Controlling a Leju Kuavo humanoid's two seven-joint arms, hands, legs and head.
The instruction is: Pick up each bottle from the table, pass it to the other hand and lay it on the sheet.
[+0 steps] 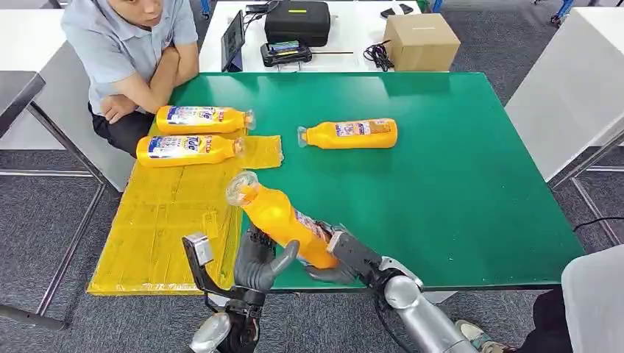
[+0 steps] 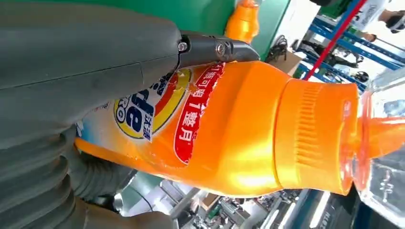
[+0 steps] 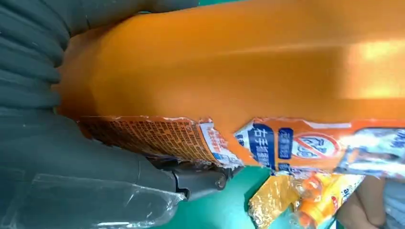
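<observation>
**Bottle between two hands**

The orange bottle [image 1: 279, 219] is up in the air over the near edge of the green table [image 1: 456, 184]. It tilts, cap up and toward the yellow sheet [image 1: 169, 220]. The right hand [image 1: 340, 259] holds its bottom end. The left hand [image 1: 261, 263] is open around its middle from the sheet side, so it is nearer the sheet.

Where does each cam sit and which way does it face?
Head: high on the body, looking down at the green table; both arms and hands enter from below.
Left wrist: behind the left hand, facing the held bottle.
Right wrist: behind the right hand, same bottle.
Shared: that bottle appears in all three.
</observation>
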